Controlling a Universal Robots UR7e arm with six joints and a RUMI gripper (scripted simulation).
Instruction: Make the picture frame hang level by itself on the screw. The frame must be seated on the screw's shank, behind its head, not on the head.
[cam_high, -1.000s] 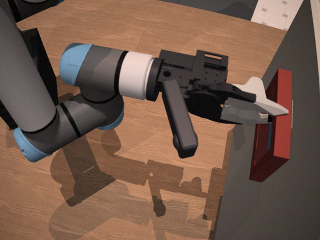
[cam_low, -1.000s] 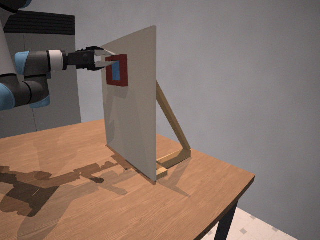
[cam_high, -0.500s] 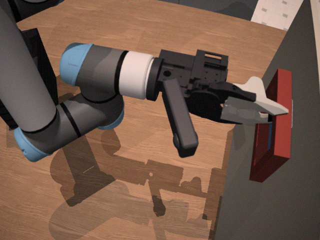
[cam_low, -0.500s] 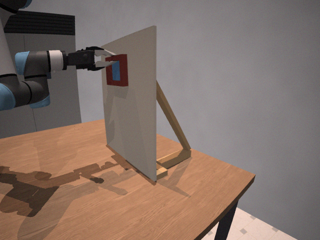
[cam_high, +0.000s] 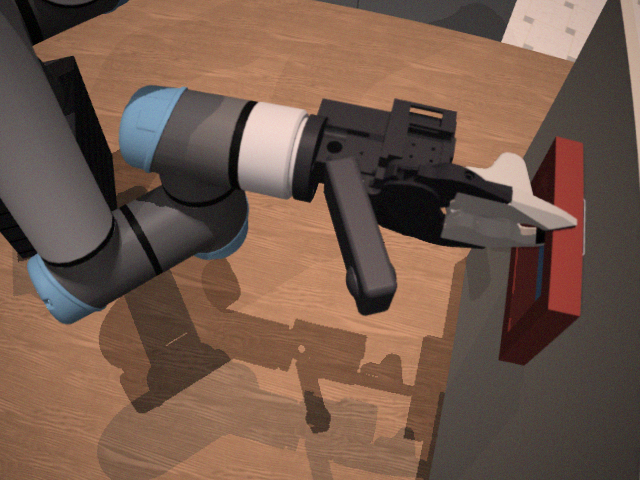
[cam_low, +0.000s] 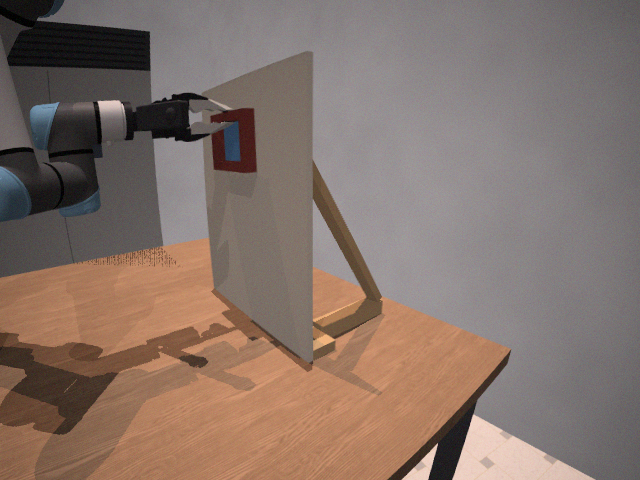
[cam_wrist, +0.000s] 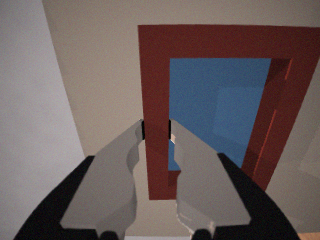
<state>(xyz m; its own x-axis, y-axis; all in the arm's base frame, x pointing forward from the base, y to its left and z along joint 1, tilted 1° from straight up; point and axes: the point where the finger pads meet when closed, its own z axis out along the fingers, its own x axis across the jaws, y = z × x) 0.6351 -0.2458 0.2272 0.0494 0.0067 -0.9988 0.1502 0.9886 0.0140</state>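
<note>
The picture frame hides the screw; seating cannot be told.
</note>
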